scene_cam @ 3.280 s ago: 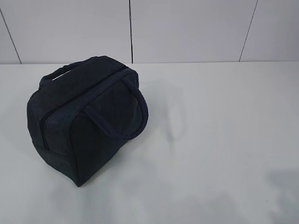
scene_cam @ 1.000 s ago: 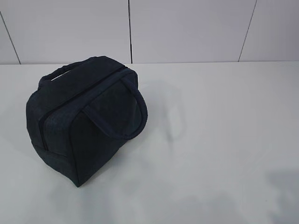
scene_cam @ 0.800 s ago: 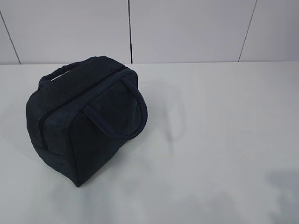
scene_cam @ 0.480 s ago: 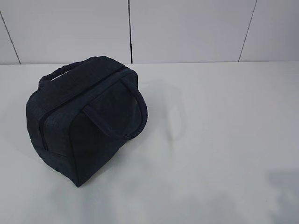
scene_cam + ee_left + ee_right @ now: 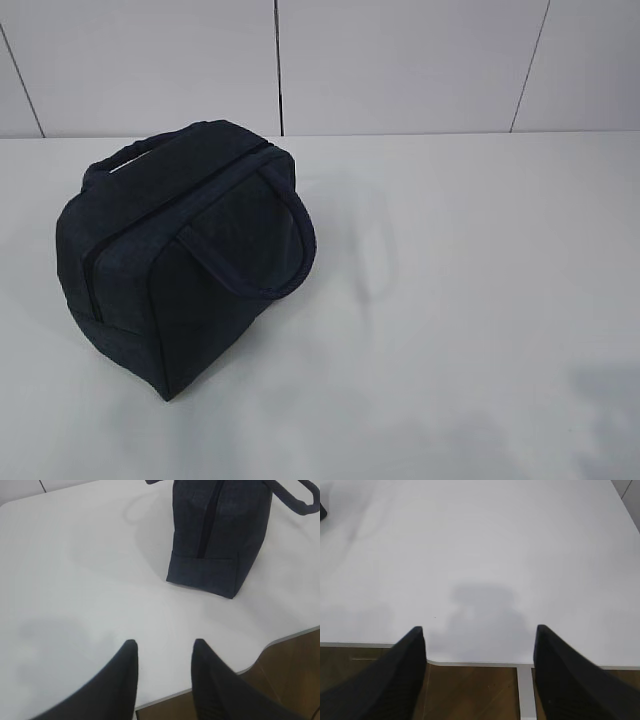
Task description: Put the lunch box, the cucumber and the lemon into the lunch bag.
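Observation:
The dark navy lunch bag stands on the left of the white table, zipped closed, one loop handle hanging toward the front. In the left wrist view the lunch bag sits well beyond my left gripper, which hovers partly closed and empty over the table's near edge. My right gripper is open wide and empty above the table's front edge, far from the bag. The lunch box, the cucumber and the lemon are out of view. Neither gripper shows in the exterior view.
The white table ends at a pale panelled wall behind. Brown floor shows below the table's front edge in both wrist views.

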`<state>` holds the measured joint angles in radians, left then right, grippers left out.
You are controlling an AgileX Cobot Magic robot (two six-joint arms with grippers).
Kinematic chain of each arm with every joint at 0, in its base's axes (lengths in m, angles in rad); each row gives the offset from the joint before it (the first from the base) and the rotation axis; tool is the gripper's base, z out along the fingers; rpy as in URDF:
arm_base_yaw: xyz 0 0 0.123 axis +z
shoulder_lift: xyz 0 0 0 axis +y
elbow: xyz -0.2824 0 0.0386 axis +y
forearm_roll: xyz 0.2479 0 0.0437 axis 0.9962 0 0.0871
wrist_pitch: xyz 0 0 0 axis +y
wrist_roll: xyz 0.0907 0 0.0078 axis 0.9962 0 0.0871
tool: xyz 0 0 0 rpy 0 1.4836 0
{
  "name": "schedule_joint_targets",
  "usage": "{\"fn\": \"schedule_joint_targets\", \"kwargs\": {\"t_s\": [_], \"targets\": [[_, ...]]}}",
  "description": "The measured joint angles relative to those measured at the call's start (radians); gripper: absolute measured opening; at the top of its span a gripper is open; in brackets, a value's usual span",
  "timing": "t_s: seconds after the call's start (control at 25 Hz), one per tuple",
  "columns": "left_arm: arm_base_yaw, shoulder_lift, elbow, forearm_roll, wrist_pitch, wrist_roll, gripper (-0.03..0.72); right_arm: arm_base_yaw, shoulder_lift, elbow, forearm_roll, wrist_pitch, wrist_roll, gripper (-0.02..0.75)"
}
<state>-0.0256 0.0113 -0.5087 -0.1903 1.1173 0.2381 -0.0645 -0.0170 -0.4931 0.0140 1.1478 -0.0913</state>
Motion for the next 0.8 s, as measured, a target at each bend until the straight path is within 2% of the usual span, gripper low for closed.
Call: {"fn": "schedule_joint_targets", "kwargs": {"t_s": [0.8], "targets": [[0.000,0.000,0.000,0.000,0.000,0.000,0.239,0.000,0.000,0.000,0.000,0.000,0.000,0.506]]}}
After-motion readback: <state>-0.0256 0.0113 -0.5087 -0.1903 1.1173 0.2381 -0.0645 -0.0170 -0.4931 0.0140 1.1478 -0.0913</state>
